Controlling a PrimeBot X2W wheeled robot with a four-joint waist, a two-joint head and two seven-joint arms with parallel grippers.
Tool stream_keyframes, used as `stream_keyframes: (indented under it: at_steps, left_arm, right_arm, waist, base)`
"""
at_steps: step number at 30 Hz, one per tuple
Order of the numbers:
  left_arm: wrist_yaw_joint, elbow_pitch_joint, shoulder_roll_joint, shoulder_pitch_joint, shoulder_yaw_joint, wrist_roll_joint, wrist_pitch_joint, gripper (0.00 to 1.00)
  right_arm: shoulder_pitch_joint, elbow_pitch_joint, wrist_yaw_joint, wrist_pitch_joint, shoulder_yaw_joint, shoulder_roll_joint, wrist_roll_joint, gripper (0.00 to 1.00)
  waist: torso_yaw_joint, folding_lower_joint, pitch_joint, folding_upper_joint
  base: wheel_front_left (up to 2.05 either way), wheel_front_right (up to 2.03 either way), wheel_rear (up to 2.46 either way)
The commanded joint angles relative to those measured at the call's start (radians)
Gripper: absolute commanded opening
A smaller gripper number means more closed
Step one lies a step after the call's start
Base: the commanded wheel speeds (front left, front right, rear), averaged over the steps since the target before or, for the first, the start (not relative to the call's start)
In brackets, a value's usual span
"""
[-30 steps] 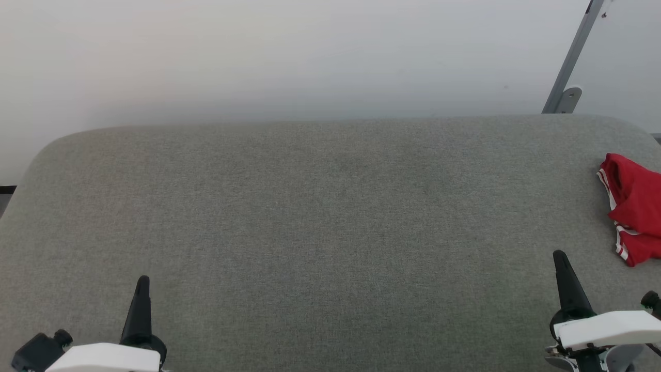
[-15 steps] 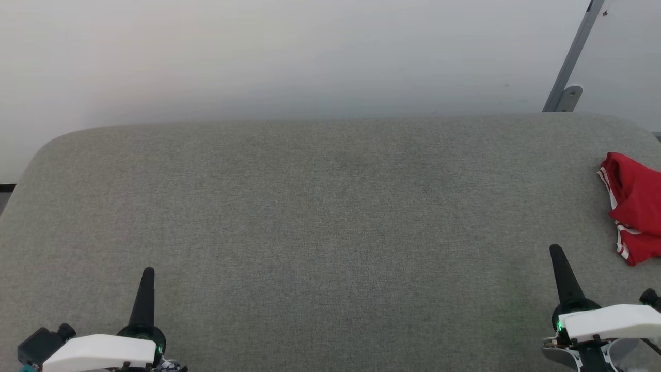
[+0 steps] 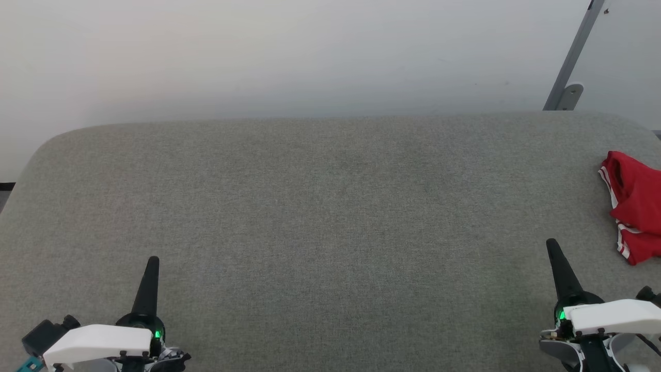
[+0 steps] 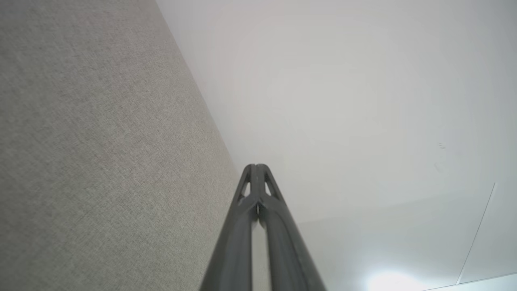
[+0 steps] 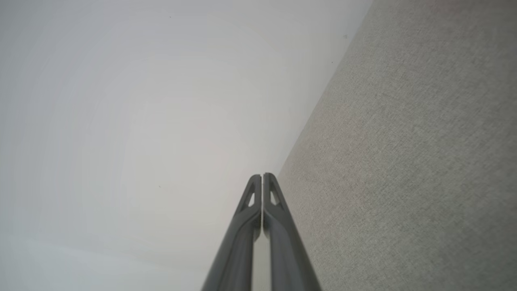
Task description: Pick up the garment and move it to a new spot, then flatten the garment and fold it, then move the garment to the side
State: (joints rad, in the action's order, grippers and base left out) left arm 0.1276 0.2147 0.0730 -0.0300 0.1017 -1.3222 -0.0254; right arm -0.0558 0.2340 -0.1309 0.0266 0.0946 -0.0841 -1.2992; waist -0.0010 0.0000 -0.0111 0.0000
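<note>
Left gripper: jaws pressed together, holding nothing, above the grey padded table. Right gripper: likewise closed and empty. The garment lies bunched near, right of and beyond the right jaws, untouched.

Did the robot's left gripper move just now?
Yes. The left gripper has slid forward and slightly right, closer to the far edge of the grey table.

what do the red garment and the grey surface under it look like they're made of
The garment: looks like soft, thin fabric, matte red with white stripes; it slumps in loose folds. The surface: seems a grey woven textile cover, matte, perhaps padded; a fine weave grain shows and its corners are rounded.
</note>
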Motion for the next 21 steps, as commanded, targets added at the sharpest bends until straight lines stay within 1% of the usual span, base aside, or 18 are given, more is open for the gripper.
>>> stream_keyframes:
  at_steps: [1, 21]
  left_arm:
    - [0.004, -0.003, 0.003, -0.021, 0.005, -0.023, -0.005, 0.0]
    - [0.005, 0.015, -0.011, -0.056, 0.01, -0.163, -0.051, 0.0]
  right_arm:
    - [-0.022, -0.004, 0.0, 0.007, 0.003, 0.002, -0.022, 0.0]
    - [-0.04, 0.005, 0.0, 0.052, 0.013, 0.02, -0.177, 0.0]
  waist:
    - [0.0, 0.0, 0.0, 0.0]
    - [0.001, 0.0, 0.007, 0.0]
  base:
    - [0.0, 0.0, 0.0]
    - [0.0, 0.0, 0.0]
